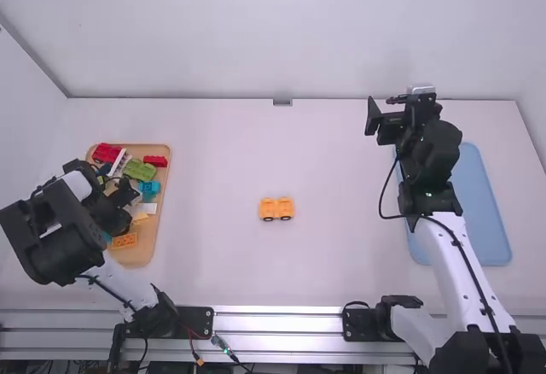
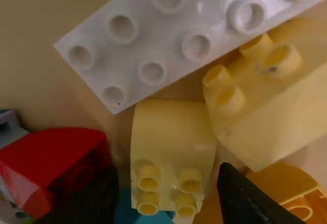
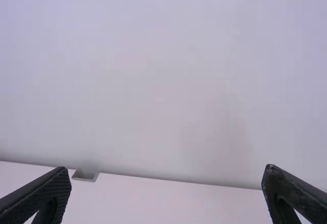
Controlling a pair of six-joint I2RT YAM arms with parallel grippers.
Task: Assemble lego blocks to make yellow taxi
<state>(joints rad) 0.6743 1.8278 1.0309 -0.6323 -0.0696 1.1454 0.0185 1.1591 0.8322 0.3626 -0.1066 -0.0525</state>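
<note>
Over the tan tray [image 1: 136, 253] at the left, my left gripper [image 1: 128, 203] is low among the loose blocks. In the left wrist view my left gripper [image 2: 166, 188] is open, with a pale yellow curved block [image 2: 172, 137] between its fingers; I cannot tell whether they touch it. A second pale yellow block [image 2: 271, 101] lies beside that one. The orange-yellow wheeled base [image 1: 276, 209] stands on the middle of the table. High at the back right, my right gripper [image 1: 388, 109] is open and holds nothing; the right wrist view also shows my right gripper [image 3: 166, 193] facing the back wall.
Around the left gripper lie a white studded block [image 2: 153, 40], a red block [image 2: 56, 162] and an orange block [image 2: 283, 185]. Green [image 1: 139, 169] and turquoise [image 1: 149, 189] blocks share the tray. A blue tray [image 1: 482, 212] lies at the right, partly under the right arm.
</note>
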